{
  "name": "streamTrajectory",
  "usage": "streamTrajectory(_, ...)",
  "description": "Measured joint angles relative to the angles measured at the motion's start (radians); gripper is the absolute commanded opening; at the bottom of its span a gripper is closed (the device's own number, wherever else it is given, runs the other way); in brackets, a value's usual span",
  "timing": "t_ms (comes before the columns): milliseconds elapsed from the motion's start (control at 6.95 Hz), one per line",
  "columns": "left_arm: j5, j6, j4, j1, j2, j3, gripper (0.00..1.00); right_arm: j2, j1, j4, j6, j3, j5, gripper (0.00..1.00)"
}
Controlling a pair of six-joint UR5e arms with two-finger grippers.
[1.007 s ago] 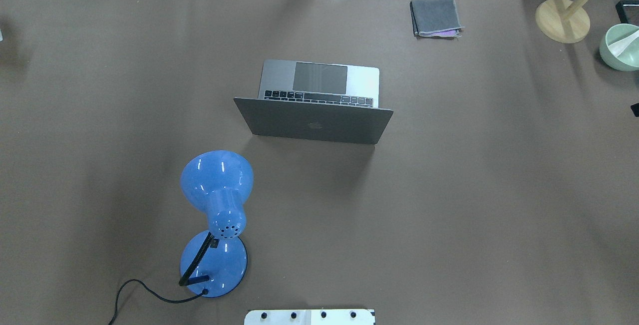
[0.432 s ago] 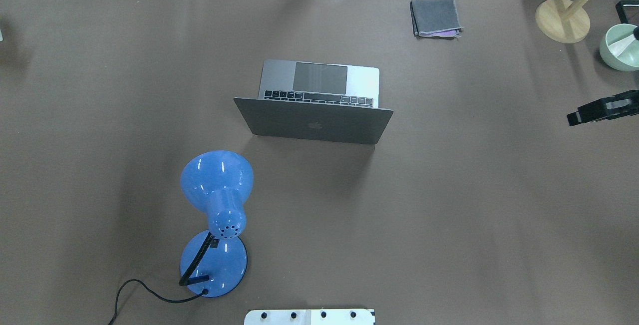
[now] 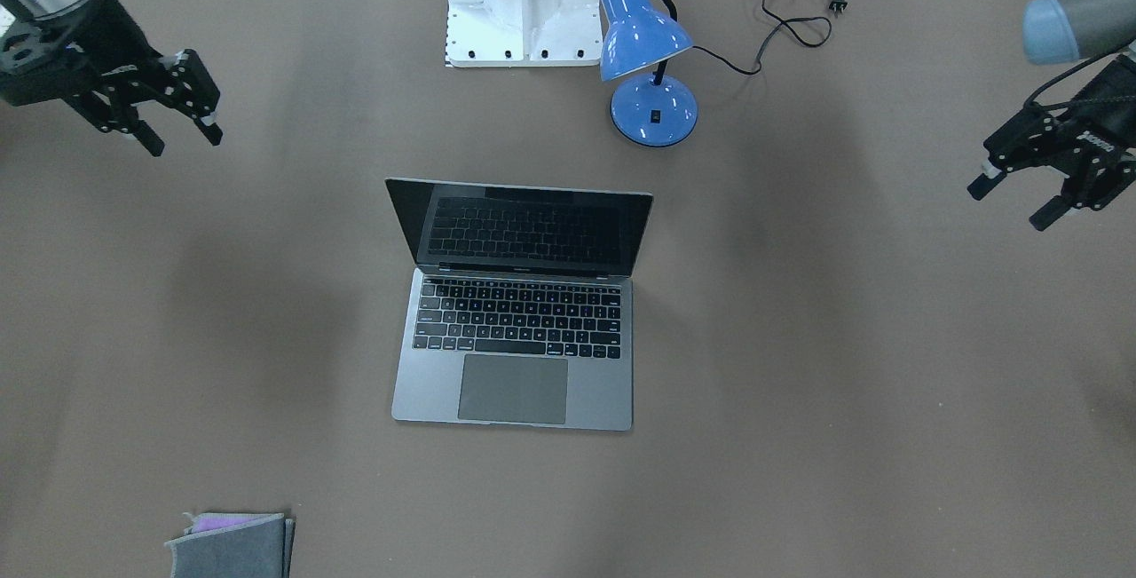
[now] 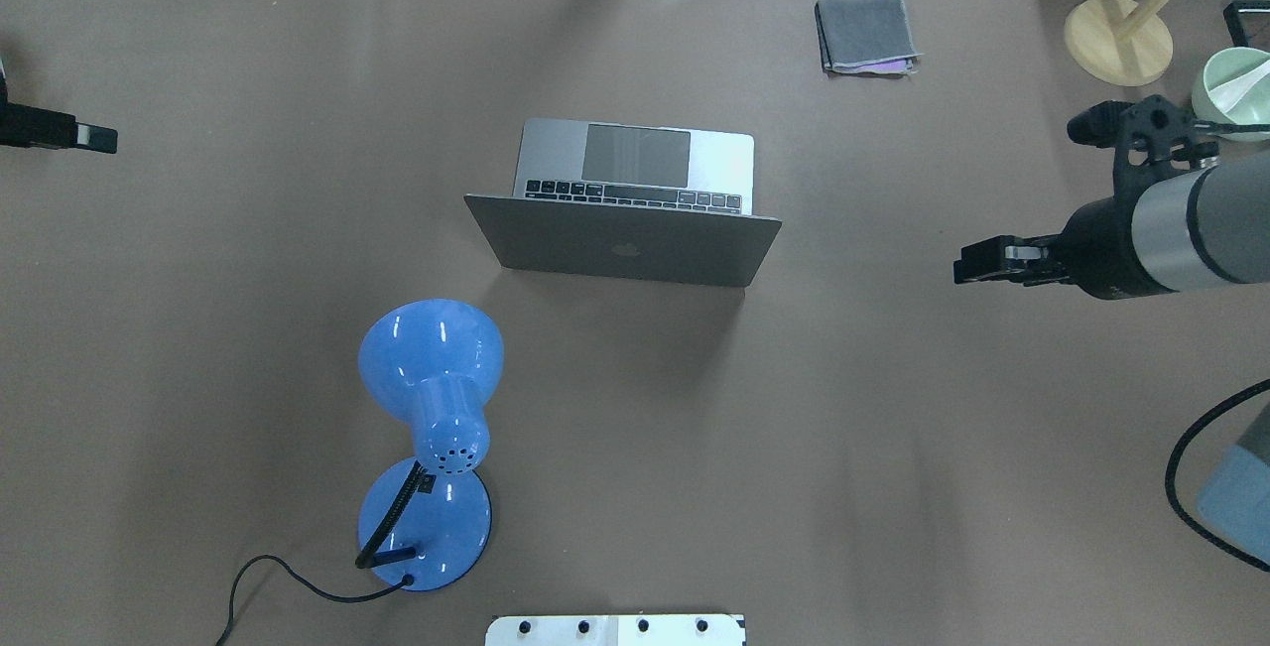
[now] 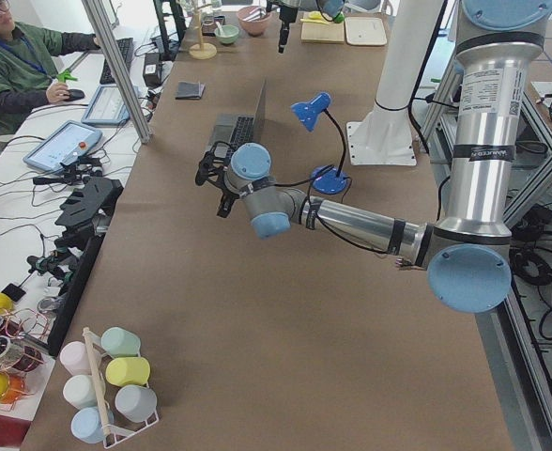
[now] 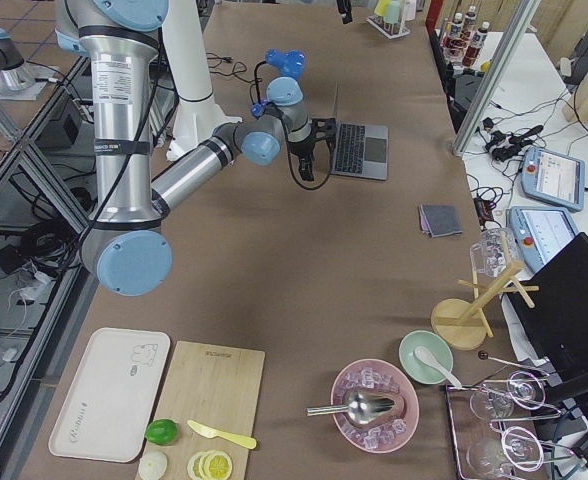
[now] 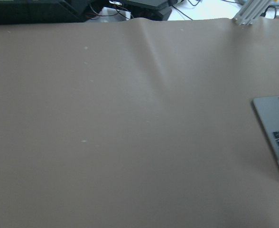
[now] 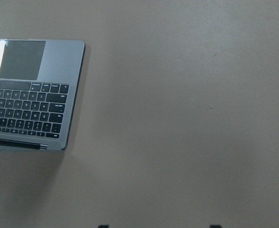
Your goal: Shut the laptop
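Observation:
The laptop (image 3: 524, 356) stands open in the middle of the table, with its black screen (image 3: 524, 227) upright and facing away from the robot. In the overhead view its grey lid (image 4: 625, 244) shows the dark logo. My right gripper (image 3: 182, 138) is open and empty, in the air well off the laptop's side; it also shows in the overhead view (image 4: 1032, 194). My left gripper (image 3: 1007, 205) is open and empty, in the air far off the other side. The left wrist view shows one laptop corner (image 7: 277, 137); the right wrist view shows part of the keyboard (image 8: 30, 95).
A blue desk lamp (image 4: 432, 368) with a black cord stands between the robot and the laptop's lid. A folded grey cloth (image 4: 865, 34) lies at the far side. A wooden stand (image 4: 1118, 39) and a green bowl (image 4: 1230, 95) are at the far right.
My right arm has come in from the right edge toward the laptop. My left gripper has entered at the left edge. The laptop has not moved.

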Motion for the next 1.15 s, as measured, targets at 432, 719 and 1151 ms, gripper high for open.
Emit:
streamTrajectory(432, 0.003, -0.107, -0.005, 0.077, -0.028, -0.042, 0.00, 0.019, -0.110, -0.006, 0.131, 0.039, -0.086, 0.00)
streamTrajectory(719, 0.003, -0.228, -0.005, 0.137, -0.049, -0.073, 0.00, 0.022, -0.161, -0.013, 0.181, 0.072, -0.111, 0.00)
streamTrajectory(1151, 0.078, -0.428, -0.006, 0.271, -0.108, -0.084, 0.00, 0.120, -0.263, -0.130, 0.341, 0.096, -0.223, 0.00)
